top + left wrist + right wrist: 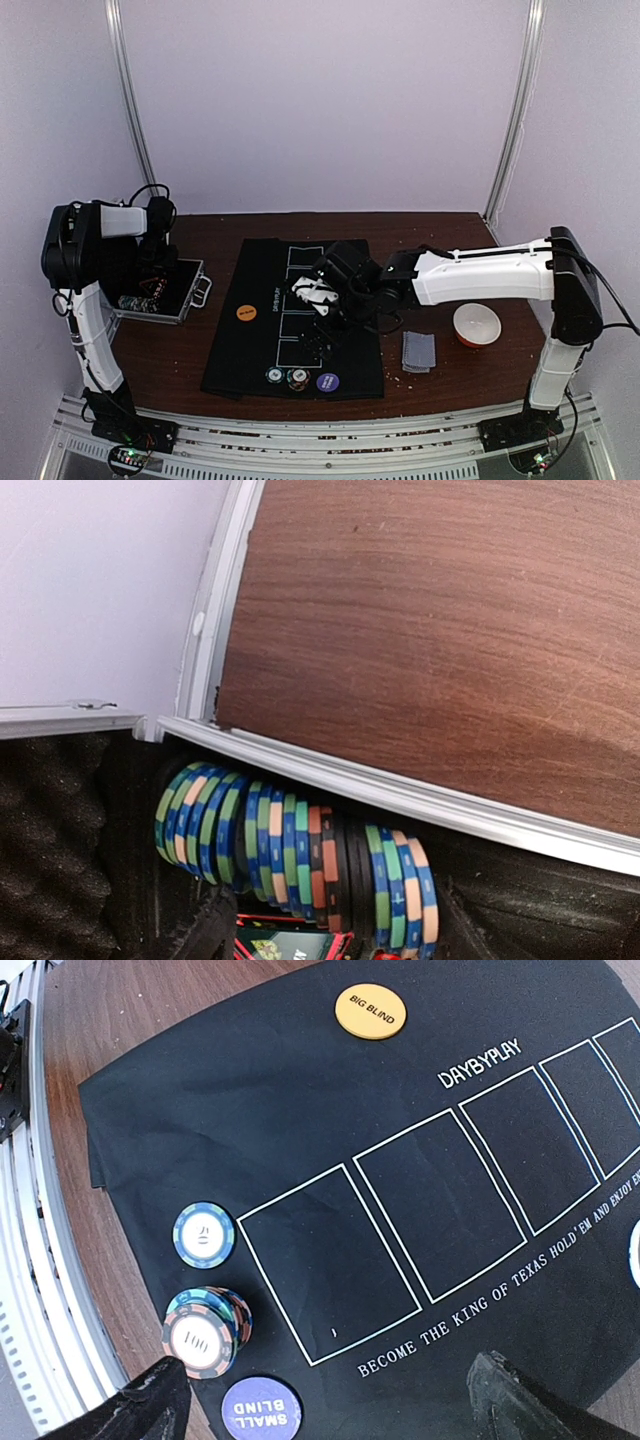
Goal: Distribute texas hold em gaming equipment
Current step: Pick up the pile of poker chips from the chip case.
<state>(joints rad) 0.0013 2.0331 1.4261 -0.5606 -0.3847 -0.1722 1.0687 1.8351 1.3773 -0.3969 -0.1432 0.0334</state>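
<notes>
Closest to the overhead camera, a pale rail runs along the near edge of the brown worktop. At far left, the left tool hangs over an open metal case; whether it is released or clenched I cannot tell. Inside the case, a row of poker chips stands on edge beside black foam.

Right of the case lies a black mat printed with card outlines. An orange BIG BLIND disc sits near its left side. Along its near edge lie a single chip, a short chip stack just beside it, and a purple SMALL BLIND disc.

The right tool hovers over the mat, released, its fingers wide apart with nothing between them. Further right, grey-backed cards lie on the bare worktop, with a white bowl near them.
</notes>
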